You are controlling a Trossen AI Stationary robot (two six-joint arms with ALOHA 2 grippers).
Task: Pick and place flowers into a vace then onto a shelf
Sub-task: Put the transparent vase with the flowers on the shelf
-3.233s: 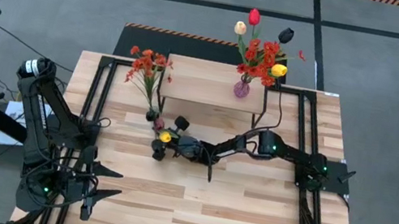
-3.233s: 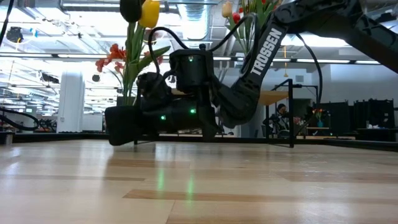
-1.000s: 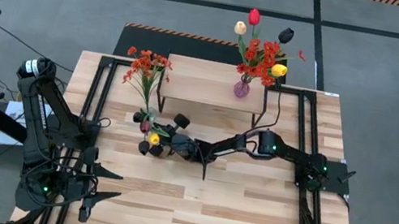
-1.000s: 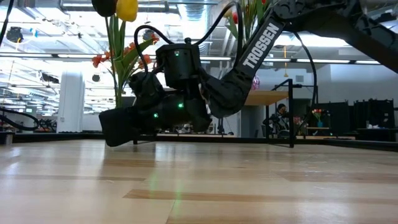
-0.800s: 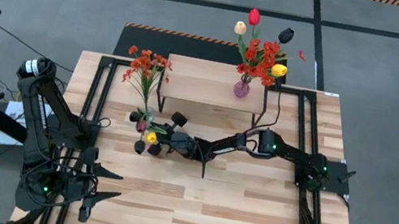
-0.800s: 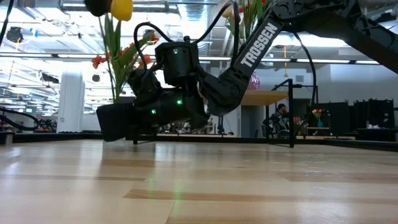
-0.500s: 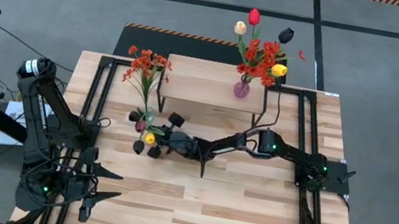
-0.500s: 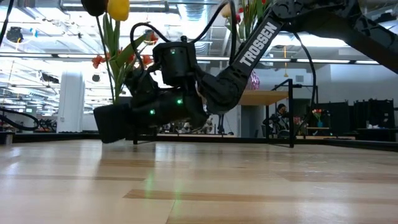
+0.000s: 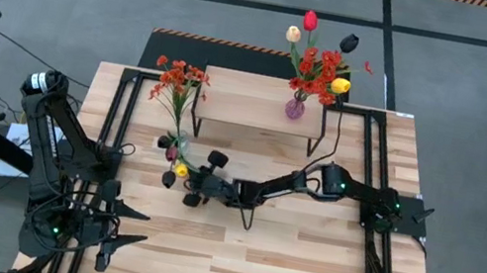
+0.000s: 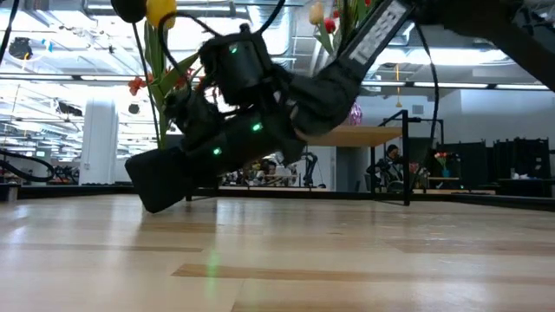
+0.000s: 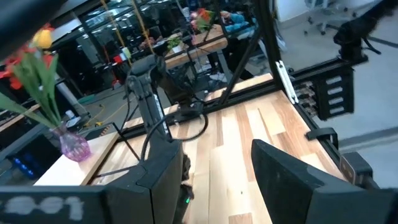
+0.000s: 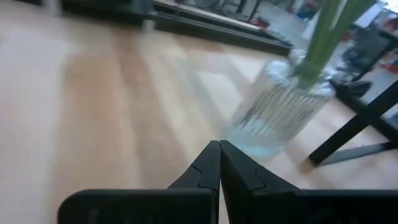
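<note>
Flowers (image 12: pixel 326 37) stand on green stems in a clear glass vase (image 12: pixel 280 112) just ahead of the right claw (image 12: pixel 219 144). The claw is clenched tight on nothing, tip to tip, low over the table (image 9: pixel 301 267). From above, a yellow tulip (image 9: pixel 180 172) and dark blooms hang right over the claw's end, and a spray of red-orange blossoms (image 9: pixel 179 75) leans away beyond them. Just past that vase are the thin black legs of the shelf (image 9: pixel 250 98). A second bunch (image 9: pixel 321 65) already sits at the shelf's far end in a small pink vase (image 9: pixel 296 109). Well away, at the near corner of the table, the left claw (image 11: pixel 214 186) waits with its fingers spread and nothing between them.

By the look of it the job is about half done. One bouquet is up on the shelf, while the other is gathered in its vase but not yet lifted from the table. No loose stems show on the boards. The closed claw would have to open before it could take hold.

Much stays out of sight. From overhead the glass vase shows beside the tulip heads, but it cannot be told whether the claw's tip touches it. At table level the dark arm blocks the vase entirely, and only blooms and leaves rise above it.
</note>
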